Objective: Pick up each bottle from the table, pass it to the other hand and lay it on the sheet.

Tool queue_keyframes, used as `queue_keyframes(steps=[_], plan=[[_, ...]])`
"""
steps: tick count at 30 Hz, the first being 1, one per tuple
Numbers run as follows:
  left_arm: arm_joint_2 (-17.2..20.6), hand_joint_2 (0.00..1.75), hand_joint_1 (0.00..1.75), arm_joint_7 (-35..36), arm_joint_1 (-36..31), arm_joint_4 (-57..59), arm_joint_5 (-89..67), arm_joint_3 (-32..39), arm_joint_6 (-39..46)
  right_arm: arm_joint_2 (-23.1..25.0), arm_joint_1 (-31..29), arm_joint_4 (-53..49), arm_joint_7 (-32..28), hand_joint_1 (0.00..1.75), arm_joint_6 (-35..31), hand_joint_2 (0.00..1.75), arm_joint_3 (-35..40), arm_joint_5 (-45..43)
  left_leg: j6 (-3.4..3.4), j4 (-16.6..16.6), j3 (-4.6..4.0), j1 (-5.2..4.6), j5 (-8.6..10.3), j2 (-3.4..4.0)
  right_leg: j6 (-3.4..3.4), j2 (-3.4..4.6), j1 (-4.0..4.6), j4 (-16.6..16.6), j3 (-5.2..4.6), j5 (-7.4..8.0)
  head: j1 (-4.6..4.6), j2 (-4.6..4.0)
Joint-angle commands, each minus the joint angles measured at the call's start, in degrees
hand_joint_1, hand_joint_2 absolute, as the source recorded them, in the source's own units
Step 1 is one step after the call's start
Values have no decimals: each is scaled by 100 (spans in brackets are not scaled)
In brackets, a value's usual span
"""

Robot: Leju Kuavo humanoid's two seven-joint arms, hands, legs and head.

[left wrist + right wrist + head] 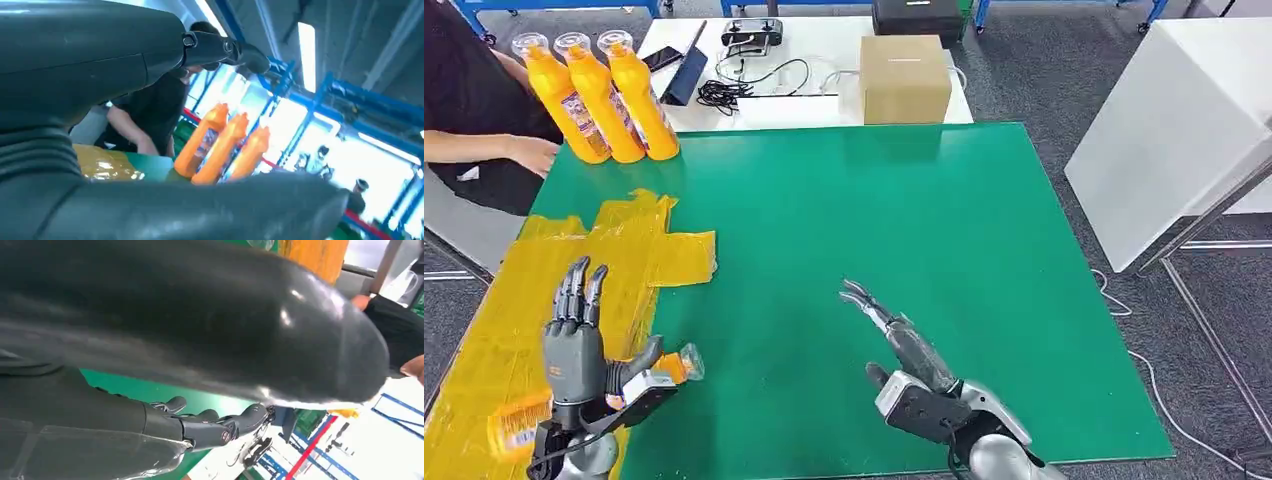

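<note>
Three orange bottles (604,95) with clear caps stand upright at the table's far left corner, and they show again in the left wrist view (222,147). A fourth orange bottle (519,428) lies on the yellow sheet (639,250) at the near left, its clear cap (690,361) reaching onto the green mat. My left hand (574,345) hovers over that bottle's middle with fingers straight and spread, gripping nothing. My right hand (902,345) is above the mat near the front edge, fingers (210,427) stretched out and empty.
A person in black sits at the far left, one hand (532,153) resting beside the standing bottles. Behind the green mat (904,220), a white table carries a cardboard box (904,78), cables and devices. A white cabinet (1174,130) stands to the right.
</note>
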Motion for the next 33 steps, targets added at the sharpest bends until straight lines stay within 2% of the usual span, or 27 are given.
queue_keyframes(steps=[1, 3, 5, 7, 11, 13, 14, 17, 18, 20, 23, 25, 27, 30, 33], plan=[[-575, 0, 0, 2, -270, -811, 1116, -322, -22, -58, -39, 78, 15, 0, -132, 0, 312, -3, -7, 10, -4, 10, -2, -12, 0, -16, 9, 1, 6, -3, 2, 0], [-555, 0, 0, 2, -342, -654, 1680, -535, -22, -49, -6, 75, 42, 0, -196, 0, 360, 45, -4, 5, -4, 10, 1, -19, 2, -23, 8, -2, 6, -3, 0, 0], [-230, 0, 0, 2, -425, -243, 3057, -1185, -22, 8, 73, 34, 39, 0, -361, 0, 358, 221, -3, 3, -1, 10, 2, -21, 3, -23, 8, -6, 9, -2, 2, 0], [-19, 0, 0, 108, -407, -260, 4494, -1564, -611, 231, 250, -51, -26, 0, -864, 0, 225, 860, -2, -6, 0, 4, 6, -16, 1, -17, 0, -4, 5, -1, 2, 0], [-9, 0, 0, 141, -345, -388, 4603, -1613, -697, 314, 277, -111, 1, 0, -919, 0, 225, 905, -4, -3, -1, 6, 2, -6, -1, -8, 3, -2, 2, -1, 2, 0], [32, 0, 0, 371, -266, -544, 5189, -1683, -1257, 466, 352, -107, -64, 0, -1151, 0, 81, 965, -5, -3, 0, 8, 1, -5, -1, -7, 5, -4, 5, -1, 0, 0], [77, 0, 0, 663, -103, -828, 6109, -1761, -2284, 667, 472, -159, -320, 0, -1706, 0, -98, 1410, -7, -3, 6, 10, -3, 2, -1, -1, 7, -6, 10, -2, 4, 0], [77, 0, 0, 1080, 481, -1794, 6500, -2144, -3465, 1318, 1021, -658, -698, 0, -3782, 0, -477, 3128, -7, -1, -2, 9, -4, 7, -3, 5, 6, -1, 0, -3, 2, 0], [97, 0, 0, 1169, 594, -2025, 6499, -2362, -3678, 1445, 1153, -920, -779, 0, -3996, 0, -531, 3345, -10, 2, 3, 12, -11, 13, -5, 10, 9, 1, 3, -8, 2, 0], [200, 0, 0, 1239, 686, -2316, 6422, -2905, -4013, 1922, 1549, -1383, -1342, 0, -3996, 0, -924, 3463, -6, 7, -14, 6, -8, -6, -3, -7, 4, 9, -11, -11, 2, 0], [198, 0, 0, 1239, 674, -2343, 6423, -3049, -4022, 1937, 1592, -1437, -1384, 0, -3996, 0, -946, 3446, -8, 7, -10, 8, -13, -12, -2, -15, 5, 6, -7, -17, 0, 0], [330, 0, 0, 1190, 595, -2281, 6309, -3220, -4191, 2053, 1631, -1382, -1641, 0, -3996, 0, -1072, 2979, -7, -2, -13, 7, -9, -2, -6, -4, 4, 0, -11, -10, 0, 0], [370, 0, 0, 1146, 592, -2228, 6108, -3398, -4220, 1936, 1596, -1240, -1664, 0, -3996, 0, -987, 2609, -9, -5, -10, 7, -8, -6, -6, -9, 3, -3, -6, -10, 2, 0], [518, 0, 0, 1076, 488, -2056, 6050, -3469, -4171, 1853, 1495, -1030, -1546, 0, -3996, 0, -924, 2577, -9, -7, -5, 10, -7, -1, -6, -6, 6, -8, -3, -6, 2, 0], [486, 0, 0, 983, 483, -1976, 5995, -3354, -4031, 1826, 1529, -1108, -1702, 0, -3996, 0, -1030, 1831, -9, -12, 3, 9, -7, 5, -7, 1, 6, -12, 5, -5, 4, 0]])
